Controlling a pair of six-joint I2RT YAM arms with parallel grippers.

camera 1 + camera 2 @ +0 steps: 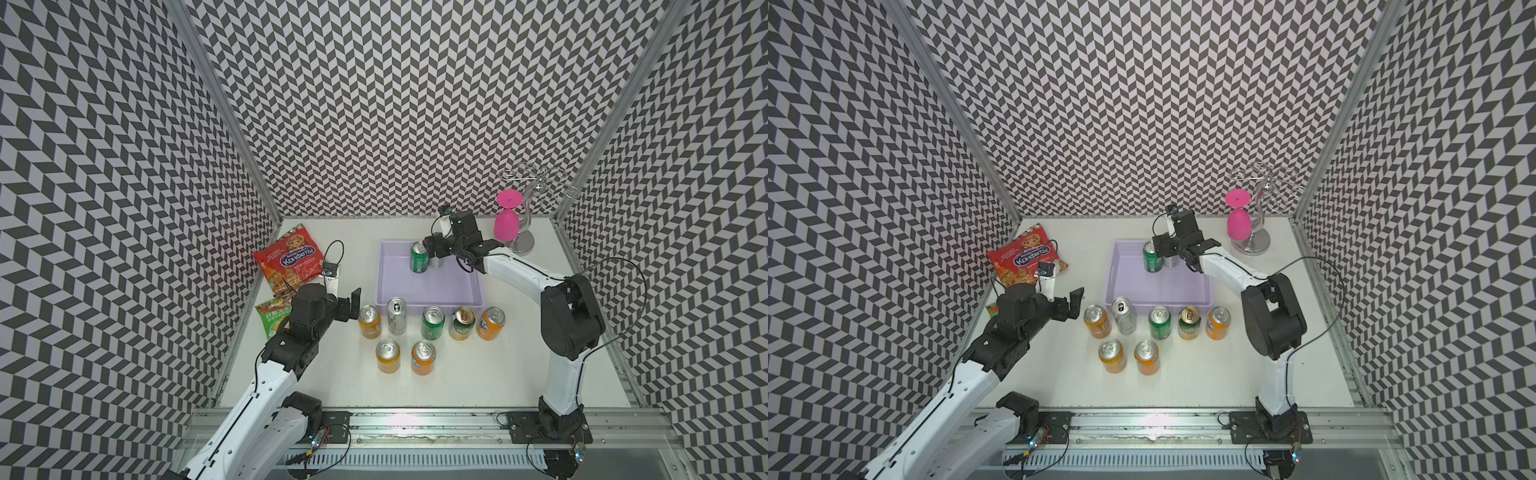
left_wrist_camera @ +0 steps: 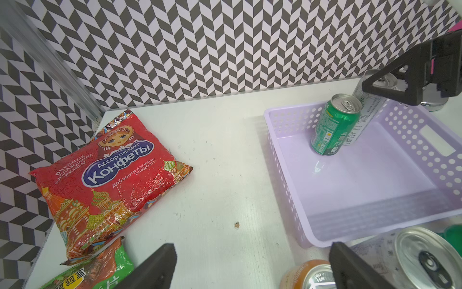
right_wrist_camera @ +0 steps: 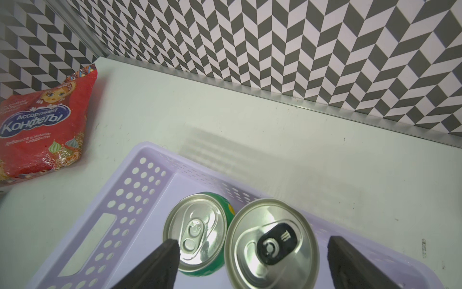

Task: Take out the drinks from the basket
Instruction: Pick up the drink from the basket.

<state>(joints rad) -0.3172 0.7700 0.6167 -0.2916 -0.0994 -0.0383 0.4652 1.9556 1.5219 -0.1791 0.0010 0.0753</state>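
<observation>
Chevron-walled white counter (image 1: 478,374): seven cans (image 1: 433,324) out, two in lavender basket (image 1: 432,289); red bag (image 1: 286,259) marked "Конфеты". Left gripper (image 2: 252,245) wide, empty; right gripper (image 3: 253,240) wide, straddling silver-white can (image 3: 275,225).

Basket mid-worktop, cans inside and below it in both top views.
The basket (image 1: 432,291) lies mid-frame on the worktop (image 1: 478,374). In its upper part stands one can (image 1: 419,258), with another can (image 3: 272,245) just right of it. Just below the basket runs a row of five cans (image 1: 433,323); lower still, a pair of cans (image 1: 388,356) side by side. Left of the basket lies a large snack bag (image 1: 289,259), a small snack bag (image 1: 272,318) below it. Upper right, a goblet (image 1: 506,222) is just left of a stand (image 1: 524,245).
</observation>
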